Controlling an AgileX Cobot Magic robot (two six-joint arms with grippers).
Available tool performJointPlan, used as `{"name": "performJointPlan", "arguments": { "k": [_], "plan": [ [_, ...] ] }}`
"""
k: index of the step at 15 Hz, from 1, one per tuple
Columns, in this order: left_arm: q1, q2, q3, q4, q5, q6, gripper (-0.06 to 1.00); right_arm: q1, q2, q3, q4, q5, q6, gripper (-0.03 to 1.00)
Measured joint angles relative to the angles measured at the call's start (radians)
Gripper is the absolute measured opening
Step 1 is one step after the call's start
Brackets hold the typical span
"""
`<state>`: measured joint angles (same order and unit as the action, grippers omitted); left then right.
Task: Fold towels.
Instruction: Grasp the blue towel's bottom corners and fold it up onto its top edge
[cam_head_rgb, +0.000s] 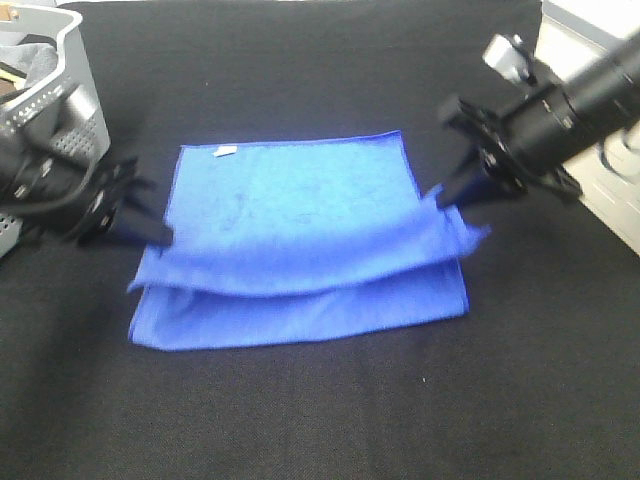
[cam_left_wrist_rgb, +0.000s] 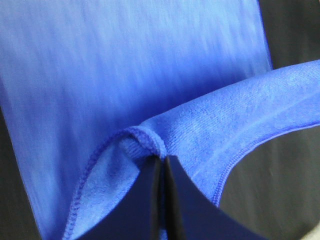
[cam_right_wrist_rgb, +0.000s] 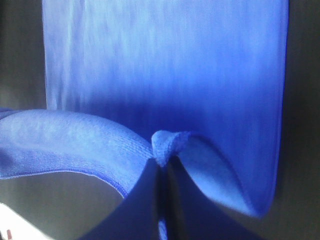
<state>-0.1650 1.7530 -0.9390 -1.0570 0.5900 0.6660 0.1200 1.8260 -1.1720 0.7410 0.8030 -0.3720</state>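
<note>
A royal-blue fuzzy towel (cam_head_rgb: 300, 240) lies on the black table, with a small white tag (cam_head_rgb: 224, 152) at its far edge. A layer of it is lifted and draped across the middle. My left gripper (cam_head_rgb: 158, 236) is shut on the towel's left edge; in the left wrist view its tips (cam_left_wrist_rgb: 162, 162) pinch a hemmed fold (cam_left_wrist_rgb: 145, 137). My right gripper (cam_head_rgb: 452, 198) is shut on the towel's right edge; in the right wrist view its tips (cam_right_wrist_rgb: 162, 167) pinch a bunched corner (cam_right_wrist_rgb: 167, 140). Both hold the cloth a little above the table.
A grey perforated basket (cam_head_rgb: 60, 70) with dark cloth inside stands at the far left behind the left arm. The black table cover (cam_head_rgb: 320, 410) spreads all around the towel. A pale surface (cam_head_rgb: 610, 200) borders the table at the right.
</note>
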Motion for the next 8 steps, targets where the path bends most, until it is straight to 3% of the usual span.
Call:
{"name": "performJointPlan", "arguments": {
  "k": [1,2,6,8],
  "plan": [
    [0.0,0.058,-0.081,0.05,-0.002,-0.044,0.0,0.0,0.07,-0.103,-0.028,0.019,0.03,0.0],
    [0.0,0.058,-0.081,0.05,-0.002,-0.044,0.0,0.0,0.07,-0.103,-0.028,0.019,0.03,0.0],
    [0.0,0.255,-0.451,0.252,-0.031,-0.213,0.0,0.0,0.341,-0.553,-0.125,0.098,0.111,0.0],
    [0.0,0.333,-0.572,0.292,-0.062,-0.235,0.0,0.0,0.46,-0.734,-0.159,0.11,0.129,0.0]
  ]
}}
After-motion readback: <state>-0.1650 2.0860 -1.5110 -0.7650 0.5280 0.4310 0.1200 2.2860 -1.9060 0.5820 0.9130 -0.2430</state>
